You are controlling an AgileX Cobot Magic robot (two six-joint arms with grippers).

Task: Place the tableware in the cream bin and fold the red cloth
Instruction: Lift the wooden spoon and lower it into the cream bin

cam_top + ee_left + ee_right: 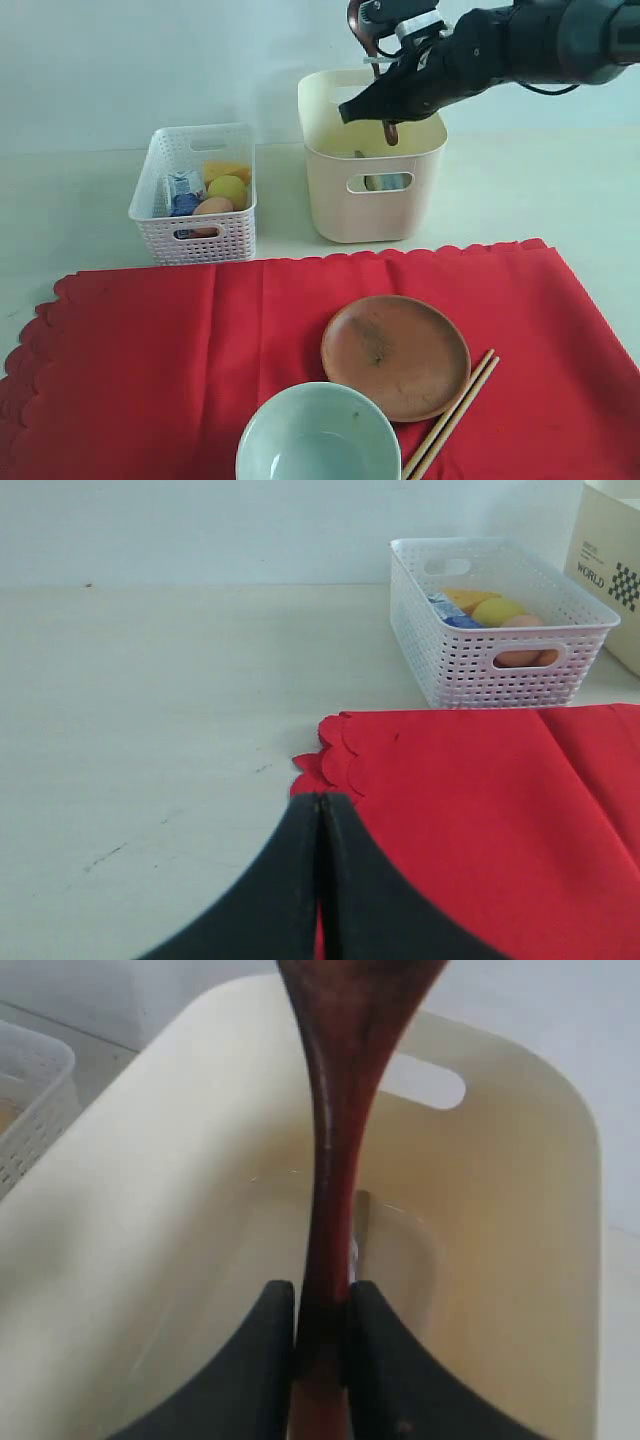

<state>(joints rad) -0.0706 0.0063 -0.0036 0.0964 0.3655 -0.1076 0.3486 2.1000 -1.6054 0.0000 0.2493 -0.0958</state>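
The right pincer is pinching the handle of a dark wooden spoon, its jaws pressing on the handle from both sides. It is holding the spoon over the open top of the cream bin, and the spoon is pointing down into the bin. The bin is standing toward the far edge of the bench, right of the middle. Something shiny is lying at the bottom of the bin, but it is too blurred to name.

The left pincer is pressed together with nothing between its jaws, and it is hovering over the scalloped left edge of the red cloth. The cloth is lying flat and unfolded across the near part of the bench.

A round brown plate is sitting on the cloth right of the middle. Wooden chopsticks are lying just beside its right rim. A pale green bowl is resting at the near edge, close to the plate.

A white lattice basket is standing to the left of the bin, holding a lemon, an egg and a small carton.
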